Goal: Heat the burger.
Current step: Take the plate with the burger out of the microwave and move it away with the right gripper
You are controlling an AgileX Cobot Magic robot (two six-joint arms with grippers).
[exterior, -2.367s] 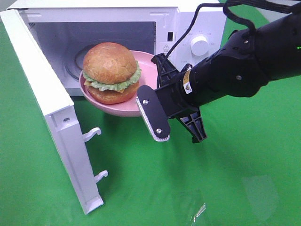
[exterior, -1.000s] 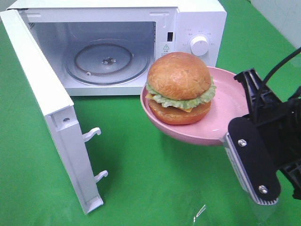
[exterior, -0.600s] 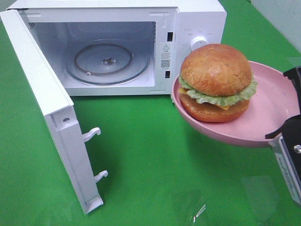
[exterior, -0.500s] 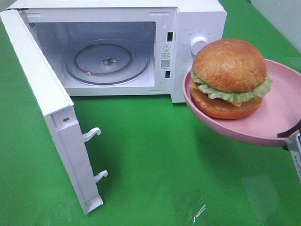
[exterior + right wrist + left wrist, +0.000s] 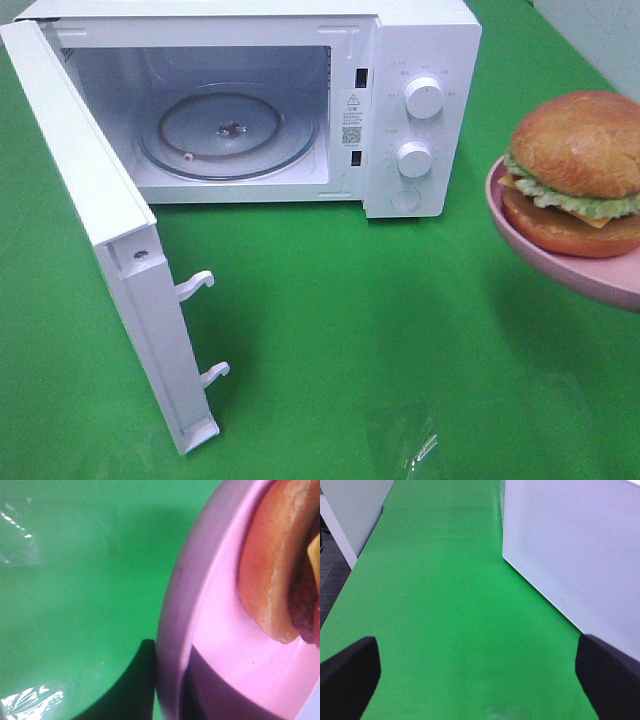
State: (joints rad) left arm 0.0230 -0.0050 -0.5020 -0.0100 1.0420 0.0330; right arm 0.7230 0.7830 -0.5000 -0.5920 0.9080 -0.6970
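The burger (image 5: 578,172), a glossy brown bun with green lettuce and an orange patty, sits on a pink plate (image 5: 560,262) held in the air at the right edge of the exterior view, to the right of the microwave. The right wrist view shows the plate's rim (image 5: 172,605) and the burger's lower bun (image 5: 270,565) close up. My right gripper (image 5: 167,700) is shut on that rim and is outside the exterior view. My left gripper (image 5: 480,680) is open and empty over the green cloth, its dark fingertips (image 5: 347,675) wide apart.
The white microwave (image 5: 420,60) stands at the back with its door (image 5: 110,240) swung open to the left, showing the bare glass turntable (image 5: 230,128). Two knobs (image 5: 425,98) are on its right panel. The door's white perforated face (image 5: 570,545) is near the left gripper.
The plate with the burger has moved right, away from the microwave's opening to the right edge of the view. The right gripper has passed out of the exterior view. The left gripper stays open.
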